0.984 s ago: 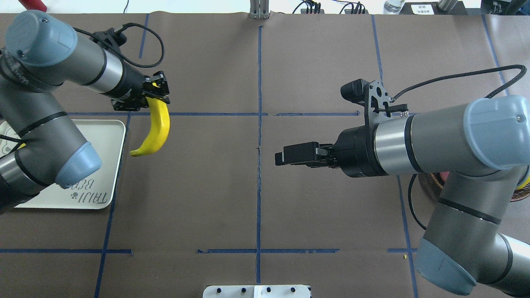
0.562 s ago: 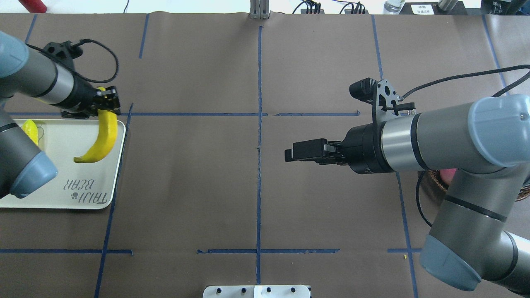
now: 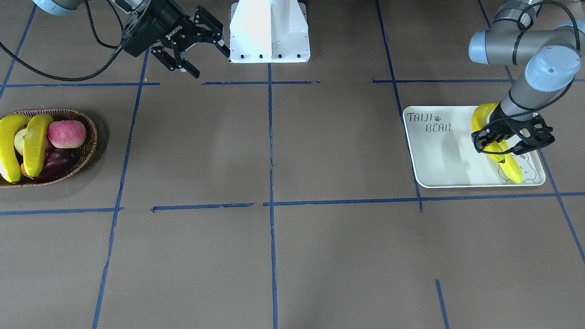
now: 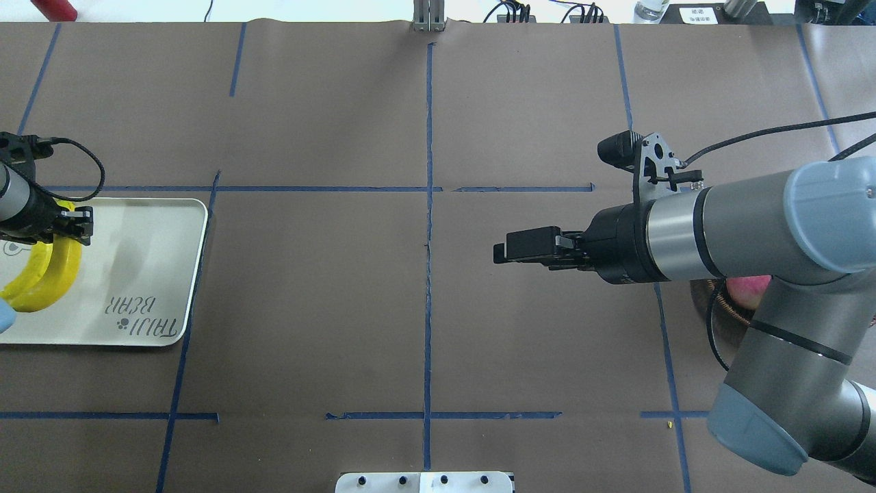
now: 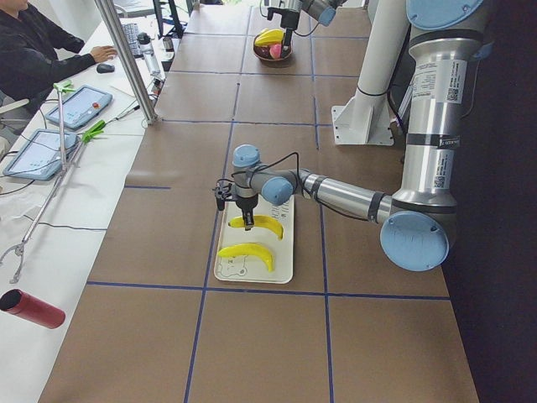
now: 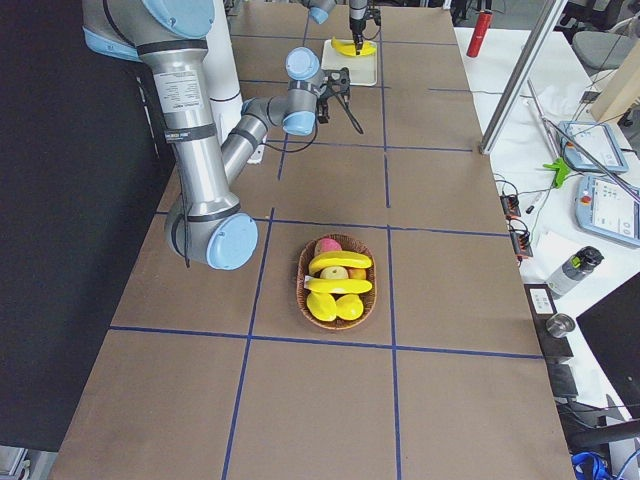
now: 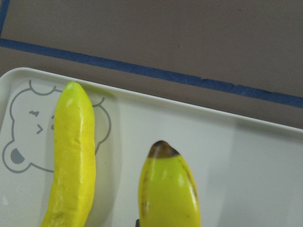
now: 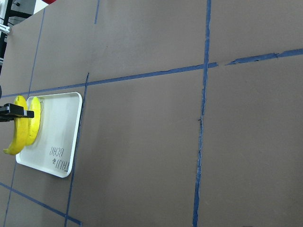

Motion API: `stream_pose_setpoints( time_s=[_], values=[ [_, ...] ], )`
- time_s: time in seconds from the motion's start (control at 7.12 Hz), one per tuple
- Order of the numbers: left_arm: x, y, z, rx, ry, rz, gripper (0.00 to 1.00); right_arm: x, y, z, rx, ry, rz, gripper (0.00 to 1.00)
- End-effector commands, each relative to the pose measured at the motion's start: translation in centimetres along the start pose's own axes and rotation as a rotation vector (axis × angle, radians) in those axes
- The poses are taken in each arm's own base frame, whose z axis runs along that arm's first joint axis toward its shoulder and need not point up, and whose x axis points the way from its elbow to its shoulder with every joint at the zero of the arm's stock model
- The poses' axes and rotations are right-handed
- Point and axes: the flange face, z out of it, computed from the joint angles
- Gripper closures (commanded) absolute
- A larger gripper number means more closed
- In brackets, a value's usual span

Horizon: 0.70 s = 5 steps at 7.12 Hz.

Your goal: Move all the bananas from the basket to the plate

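The plate (image 4: 137, 274) lies at the table's left end. One banana (image 7: 73, 156) rests on its bear drawing. My left gripper (image 4: 76, 226) is shut on a second banana (image 4: 58, 274) right beside the first, low over the plate (image 3: 438, 155). At the opposite end, the basket (image 3: 87, 123) has two bananas (image 3: 34, 144) on top. My right gripper (image 3: 211, 64) hangs open and holds nothing, above bare table between the centre line and the basket; the overhead view shows this gripper (image 4: 498, 253) side-on.
A pink-red apple (image 3: 66, 134) and dark fruit share the basket. The white robot base (image 3: 269, 32) stands at the table's near edge. A red cylinder (image 5: 33, 309) and a seated person (image 5: 42, 42) are off the far side. Blue tape lines cross the brown table.
My left arm carried the banana leftward from beside the plate to over it, then lowered it next to the lying banana. My right gripper drew back to the right.
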Motion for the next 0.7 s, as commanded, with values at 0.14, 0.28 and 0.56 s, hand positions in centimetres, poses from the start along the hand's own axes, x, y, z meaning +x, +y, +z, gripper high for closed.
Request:
stream_pose_setpoints(
  time_s=[0.14, 0.28, 0.56],
  values=[
    [1.6, -1.2, 0.4, 0.012, 0.025, 0.008, 0.72, 0.2, -0.3, -0.2, 0.008, 0.003, 0.002, 0.01],
    [2.7, -1.6, -0.1, 0.018, 0.034, 0.013, 0.61, 0.6, -0.4, -0.3, 0.009, 0.01, 0.006, 0.01],
    [2.3, -1.8, 0.3, 0.02, 0.028, 0.028, 0.01, 0.7, -0.5, -0.5, 0.011, 0.012, 0.007, 0.01]
  ],
)
